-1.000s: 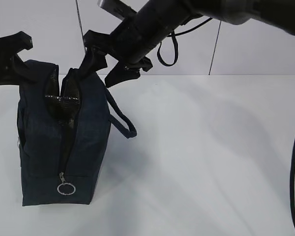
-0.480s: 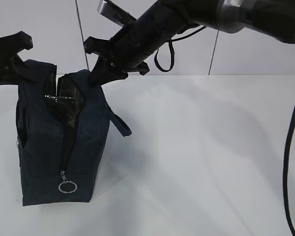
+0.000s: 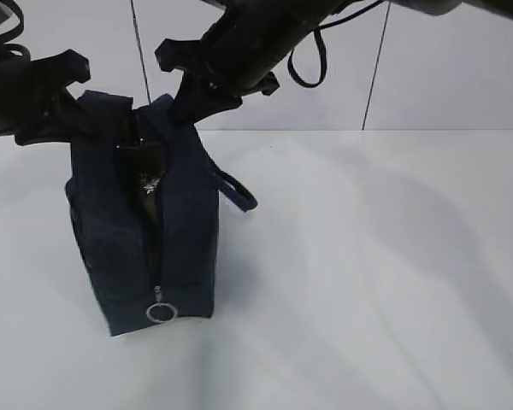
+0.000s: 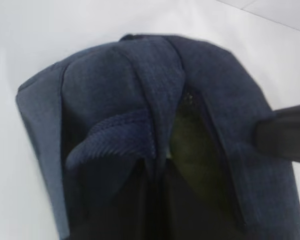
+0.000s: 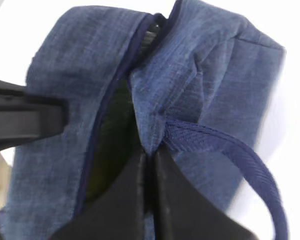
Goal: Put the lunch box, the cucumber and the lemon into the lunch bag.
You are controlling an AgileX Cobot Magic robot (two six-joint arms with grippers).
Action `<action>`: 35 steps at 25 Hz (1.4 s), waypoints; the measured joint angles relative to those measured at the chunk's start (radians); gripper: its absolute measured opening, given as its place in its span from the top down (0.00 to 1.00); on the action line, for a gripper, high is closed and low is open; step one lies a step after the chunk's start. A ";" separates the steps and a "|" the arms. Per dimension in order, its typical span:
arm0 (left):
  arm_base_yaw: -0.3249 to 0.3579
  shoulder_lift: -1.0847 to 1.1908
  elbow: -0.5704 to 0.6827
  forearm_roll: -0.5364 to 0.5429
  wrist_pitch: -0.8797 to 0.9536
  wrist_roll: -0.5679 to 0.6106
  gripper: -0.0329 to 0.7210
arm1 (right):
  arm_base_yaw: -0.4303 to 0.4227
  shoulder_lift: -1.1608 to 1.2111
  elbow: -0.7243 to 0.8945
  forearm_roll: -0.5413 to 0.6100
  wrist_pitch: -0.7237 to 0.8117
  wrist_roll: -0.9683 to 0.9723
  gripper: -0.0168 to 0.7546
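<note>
lunch bag [image 3: 145, 231] left on table [image 3: 368, 273]; end effectors at top edges.

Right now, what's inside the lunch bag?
Through the lunch bag opening, only dark shiny lining and a blurred greenish patch show. Whatever lies deeper is hidden by the fabric walls.

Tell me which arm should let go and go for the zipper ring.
Right, probably. The right tool pinches the top edge of the bag almost straight above the ring; the left tool pinches the opposite edge, farther left. Both are shut on fabric.
</note>
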 joint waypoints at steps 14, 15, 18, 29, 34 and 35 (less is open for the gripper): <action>-0.133 0.034 -0.048 -0.196 -0.029 0.140 0.95 | 0.000 -0.122 0.002 -0.266 0.109 0.165 0.95; -0.141 0.041 -0.051 -0.198 -0.029 0.141 0.95 | 0.000 -0.127 0.008 -0.273 0.109 0.172 0.95; -0.164 0.059 -0.058 -0.200 -0.031 0.141 0.95 | -0.006 -0.146 0.041 -0.324 0.109 0.213 0.95; -0.233 0.171 -0.156 -0.238 -0.028 0.168 0.95 | -0.108 -0.221 0.177 -0.353 0.087 0.235 0.95; -0.272 0.255 -0.247 -0.258 -0.020 0.170 0.95 | -0.115 -0.231 0.178 -0.370 0.089 0.235 0.95; -0.280 0.266 -0.258 -0.260 -0.017 0.170 0.95 | -0.117 -0.233 0.179 -0.373 0.093 0.235 0.95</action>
